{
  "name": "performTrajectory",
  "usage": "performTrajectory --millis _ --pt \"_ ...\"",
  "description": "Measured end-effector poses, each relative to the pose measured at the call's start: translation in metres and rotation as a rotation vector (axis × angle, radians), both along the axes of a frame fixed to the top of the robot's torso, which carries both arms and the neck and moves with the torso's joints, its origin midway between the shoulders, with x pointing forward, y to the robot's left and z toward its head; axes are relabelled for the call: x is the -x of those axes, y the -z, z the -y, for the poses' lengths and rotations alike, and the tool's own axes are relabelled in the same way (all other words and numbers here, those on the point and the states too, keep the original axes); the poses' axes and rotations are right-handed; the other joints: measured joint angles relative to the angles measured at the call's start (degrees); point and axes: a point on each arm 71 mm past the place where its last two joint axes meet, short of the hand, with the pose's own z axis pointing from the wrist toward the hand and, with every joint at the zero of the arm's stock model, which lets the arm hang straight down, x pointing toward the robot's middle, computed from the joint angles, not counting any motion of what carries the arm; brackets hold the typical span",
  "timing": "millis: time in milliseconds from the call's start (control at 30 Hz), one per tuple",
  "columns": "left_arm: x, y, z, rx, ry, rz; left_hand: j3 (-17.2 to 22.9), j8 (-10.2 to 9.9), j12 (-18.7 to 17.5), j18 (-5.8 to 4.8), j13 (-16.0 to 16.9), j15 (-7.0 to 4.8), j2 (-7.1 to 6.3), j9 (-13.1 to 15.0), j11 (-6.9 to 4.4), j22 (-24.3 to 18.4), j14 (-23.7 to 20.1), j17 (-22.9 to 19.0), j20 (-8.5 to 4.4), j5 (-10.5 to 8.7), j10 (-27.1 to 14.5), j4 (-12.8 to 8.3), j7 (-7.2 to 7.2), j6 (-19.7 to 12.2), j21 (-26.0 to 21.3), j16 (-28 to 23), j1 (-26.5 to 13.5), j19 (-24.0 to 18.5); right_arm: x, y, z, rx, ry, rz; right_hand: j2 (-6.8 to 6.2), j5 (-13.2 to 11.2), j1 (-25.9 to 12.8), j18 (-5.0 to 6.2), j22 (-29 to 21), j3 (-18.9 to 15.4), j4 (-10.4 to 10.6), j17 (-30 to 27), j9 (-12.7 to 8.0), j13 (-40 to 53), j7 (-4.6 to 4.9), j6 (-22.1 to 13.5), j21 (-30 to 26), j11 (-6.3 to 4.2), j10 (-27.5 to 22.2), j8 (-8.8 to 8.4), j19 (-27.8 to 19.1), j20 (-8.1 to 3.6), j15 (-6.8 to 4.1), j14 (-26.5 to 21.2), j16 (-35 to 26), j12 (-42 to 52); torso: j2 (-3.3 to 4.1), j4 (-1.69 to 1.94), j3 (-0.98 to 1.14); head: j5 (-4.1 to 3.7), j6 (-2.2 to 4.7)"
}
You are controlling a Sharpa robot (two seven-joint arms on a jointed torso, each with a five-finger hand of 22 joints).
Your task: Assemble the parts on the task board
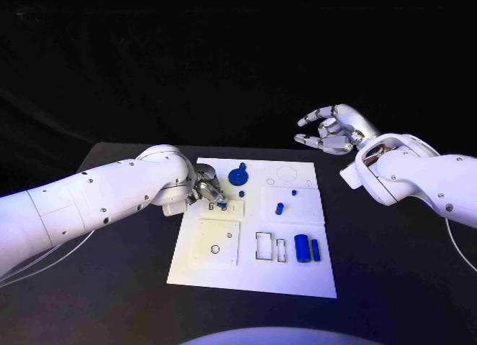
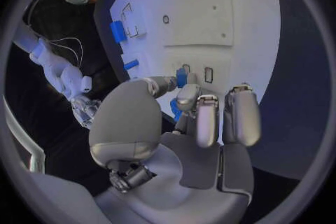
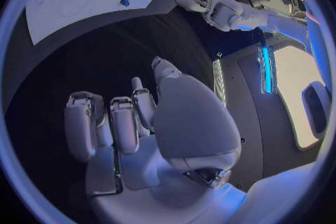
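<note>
Two white arms reach over the black table (image 1: 393,273), the largest thing in sight, and the white task board (image 1: 254,277) lies in its middle, its far side close to the table's far edge.

Over the board's left side, seen from the head camera, the left hand (image 1: 205,188) comes down with its fingers drawn close together; the left wrist view shows the fingertips (image 2: 183,92) meeting around a small blue part (image 2: 181,77) just beside two little rectangular slots, so it pinches that piece. Whether the part already touches the board cannot be told. The right hand (image 1: 332,129) hangs beyond the board's far right corner, over bare table, fingers apart and loosely curled, holding nothing.

On the board, a raised square plate (image 1: 217,241) with a round hole sits on the near left. A blue gear-like disc (image 1: 237,175) stands near the far edge, close beside the left hand, with a thin engraved circle (image 1: 287,174) to its right. Two blue cylinders (image 1: 308,249) lie side by side near the right edge, next to two outlined rectangular recesses (image 1: 270,246). A smaller blue peg (image 1: 280,208) lies mid-board, and tiny blue studs (image 1: 294,192) dot the area above it.

No writing or label can be read anywhere on the board or arms.
</note>
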Motion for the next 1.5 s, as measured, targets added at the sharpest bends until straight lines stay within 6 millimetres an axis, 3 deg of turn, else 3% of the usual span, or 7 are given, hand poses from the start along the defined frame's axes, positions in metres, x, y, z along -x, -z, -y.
performTrajectory --millis 300,333,433,1500 --pt "0.0007 0.0026 0.0028 -0.022 0.013 0.022 0.00 0.51 -0.25 0.00 -0.57 -0.21 -0.07 0.34 -0.19 0.02 0.21 0.00 0.00 1.99 0.19 0.00 -0.01 0.02 0.00 0.22 -0.97 0.00 0.0000 0.0005 0.0001 0.000 0.000 -0.001 0.00 0.00 0.00 0.00 -0.01 0.00 0.00 0.00 0.00 0.00 0.00 0.00 0.00 0.00 0.00 0.00 0.00 0.00 0.00 0.00 0.00 0.00 0.04 -0.06 0.03 0.07 -0.09" --pt "0.0007 0.0026 0.0033 -0.024 0.014 0.023 0.00 0.51 -0.25 0.00 -0.57 -0.21 -0.08 1.89 -0.19 0.05 0.21 0.00 0.00 2.00 0.19 0.00 -0.01 0.02 0.00 0.22 -0.97 0.00 0.0000 0.0005 0.0001 0.000 0.000 -0.001 0.00 0.00 0.00 0.00 -0.01 0.00 0.00 0.00 0.00 0.00 0.00 0.00 0.00 0.00 0.00 0.00 0.00 0.00 0.00 0.00 0.00 0.00 0.04 -0.06 0.04 0.09 -0.13" --pt "0.0007 0.0028 0.0050 -0.029 0.020 0.028 0.00 0.51 -0.25 0.00 -0.57 -0.21 -0.23 2.54 -0.19 0.08 0.21 0.00 0.00 2.01 0.19 0.00 -0.01 0.02 0.00 0.22 -1.13 0.00 -0.0001 0.0007 -0.0001 0.000 0.000 -0.002 0.00 0.00 0.00 0.00 -0.01 0.00 0.00 -0.01 0.00 0.00 0.00 0.00 0.00 0.00 0.00 0.00 0.00 0.00 0.00 0.00 0.00 0.00 0.04 -0.07 0.05 0.16 -0.19" --pt "0.0010 0.0050 0.0064 -0.079 0.053 0.044 -0.17 0.89 -0.46 0.00 -1.32 -0.62 -0.87 3.41 -0.59 0.36 0.22 0.00 -0.21 3.33 0.60 -0.17 -0.06 0.08 0.00 0.22 -1.78 0.22 0.0001 0.0027 0.0007 -0.002 0.001 -0.007 0.00 0.00 0.00 0.00 0.03 0.00 0.00 -0.01 -0.05 -0.01 0.00 0.00 0.00 0.00 0.00 0.00 0.00 0.00 0.00 0.00 0.00 0.00 0.03 -0.05 0.04 0.13 -0.30"
